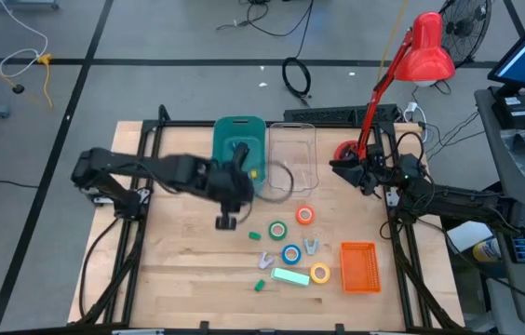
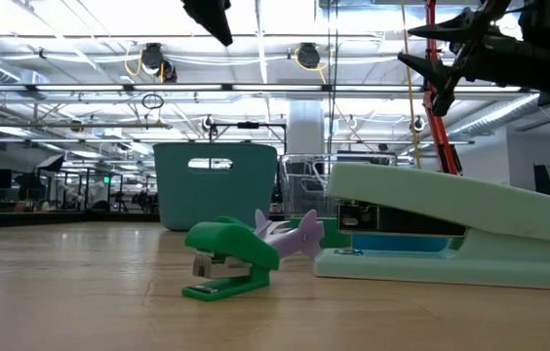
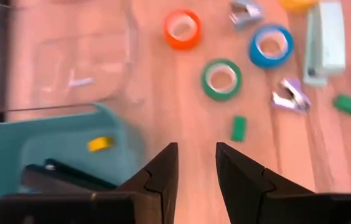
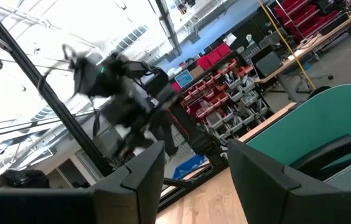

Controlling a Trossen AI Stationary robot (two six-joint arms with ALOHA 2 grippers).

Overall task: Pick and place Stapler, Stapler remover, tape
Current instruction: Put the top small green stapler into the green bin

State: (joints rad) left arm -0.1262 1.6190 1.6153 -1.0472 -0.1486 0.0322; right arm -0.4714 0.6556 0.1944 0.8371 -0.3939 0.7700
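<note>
The black stapler lies inside the teal bin, beside a small yellow thing. On the table lie the orange tape, green tape, blue tape and yellow tape. Two purple-grey staple removers lie among them. My left gripper hangs high over the bin's near edge, tipped down toward the tapes, open with nothing between its fingers. My right gripper stands raised at the table's right edge, open and holding nothing.
A clear container stands right of the bin. A mint-green stapler, an orange basket and small green pieces lie near the tapes. A red lamp rises at the back right.
</note>
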